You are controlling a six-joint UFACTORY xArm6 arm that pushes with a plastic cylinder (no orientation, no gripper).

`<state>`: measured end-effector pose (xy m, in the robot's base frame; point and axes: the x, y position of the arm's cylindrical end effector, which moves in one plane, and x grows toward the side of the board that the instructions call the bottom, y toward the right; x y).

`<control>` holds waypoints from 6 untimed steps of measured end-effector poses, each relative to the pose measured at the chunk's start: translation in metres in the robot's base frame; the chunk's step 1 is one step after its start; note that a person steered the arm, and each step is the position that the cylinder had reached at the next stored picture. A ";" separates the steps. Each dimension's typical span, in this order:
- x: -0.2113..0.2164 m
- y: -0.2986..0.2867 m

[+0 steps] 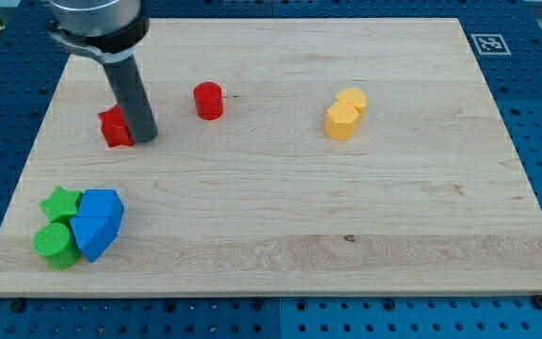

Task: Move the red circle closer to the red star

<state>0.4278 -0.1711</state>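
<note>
Plainly, the red circle (209, 100) stands toward the table's top-left corner, a small stiff cylinder that looks light and likely to slide freely on the smooth wood; with no jaws to report, only a rod, I would push it from its right flank, low and centred, since its round wall could slip off my tip. The red star (115, 127) lies near it, closer to the left edge. My tip (146, 137) rests just beside the star's right side, and the rod hides part of the star's outline.
</note>
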 end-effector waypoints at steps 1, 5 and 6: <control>-0.010 -0.015; 0.014 0.108; 0.008 0.144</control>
<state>0.4354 -0.0275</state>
